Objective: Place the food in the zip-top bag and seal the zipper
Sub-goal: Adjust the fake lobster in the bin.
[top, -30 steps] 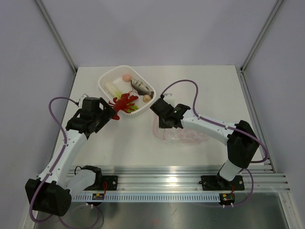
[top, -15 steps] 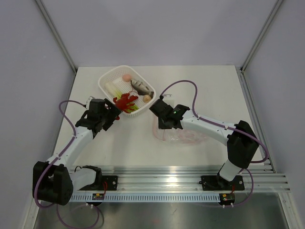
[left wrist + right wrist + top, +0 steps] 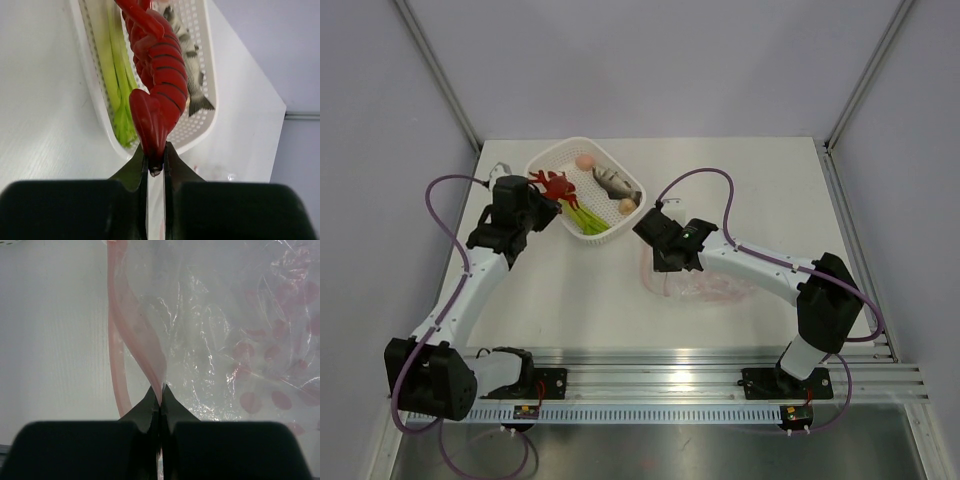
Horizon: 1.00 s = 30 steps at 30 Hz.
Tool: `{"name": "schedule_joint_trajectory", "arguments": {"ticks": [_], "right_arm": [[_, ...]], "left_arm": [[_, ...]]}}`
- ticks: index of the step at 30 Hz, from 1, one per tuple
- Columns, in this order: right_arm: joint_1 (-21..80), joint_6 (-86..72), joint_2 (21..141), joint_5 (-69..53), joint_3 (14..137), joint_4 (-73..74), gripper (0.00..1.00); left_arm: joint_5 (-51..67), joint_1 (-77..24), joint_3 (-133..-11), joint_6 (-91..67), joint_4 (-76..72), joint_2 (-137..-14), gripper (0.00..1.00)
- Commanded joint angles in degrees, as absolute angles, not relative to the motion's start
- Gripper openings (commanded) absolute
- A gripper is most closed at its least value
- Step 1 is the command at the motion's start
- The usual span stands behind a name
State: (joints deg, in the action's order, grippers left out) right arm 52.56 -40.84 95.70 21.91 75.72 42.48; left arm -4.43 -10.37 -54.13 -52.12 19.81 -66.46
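1. Left gripper [image 3: 155, 161] is clamped down tight on the red lobster [image 3: 159, 75] by the tail, holding it over the left side of the white basket [image 3: 534, 172].
2. Grey fish [image 3: 613, 180], green veg [image 3: 582, 218] and two peach balls [image 3: 585, 161] are sitting inside the basket.
3. Right gripper [image 3: 160, 396] is pinched closed on the zip-top bag [image 3: 215, 340] at its mouth edge, right by the pink zipper [image 3: 116, 340]. The bag sits just off the basket's near-right corner.

Bright, even light throws only faint shadows across the table [image 3: 740, 170] and white glints off the crinkled zip-top bag [image 3: 215, 330].
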Motion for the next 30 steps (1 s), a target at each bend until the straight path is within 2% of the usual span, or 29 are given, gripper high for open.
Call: {"name": "schedule_joint_trajectory", "arguments": {"ticks": [1,9,18,25,30], "right_arm": [[53.4,-41.7,94.4,24.1,78.0,43.3,0.0],[53.4,-41.3,95.1,24.1,78.8,43.4,0.0],[53.4,-40.9,95.7,24.5,79.2,43.9,0.0],[53.4,-40.6,96.8,23.8,79.7,43.2,0.0],[53.4,-40.5,96.2,23.9,79.0,42.9,0.0]], "left_arm": [[-3.1,-5.4,-60.2,-47.3,20.7,-70.4,0.0],[13.2,-1.6,-79.9,-39.4,30.8,-85.1,0.0],[31.5,-0.1,-87.9,-35.2,38.4,-90.0,0.0],[41.7,4.8,-91.1,-30.5,41.4,-96.6,0.0],[49.0,7.3,-94.6,-27.5,43.1,-106.5,0.17]]}}
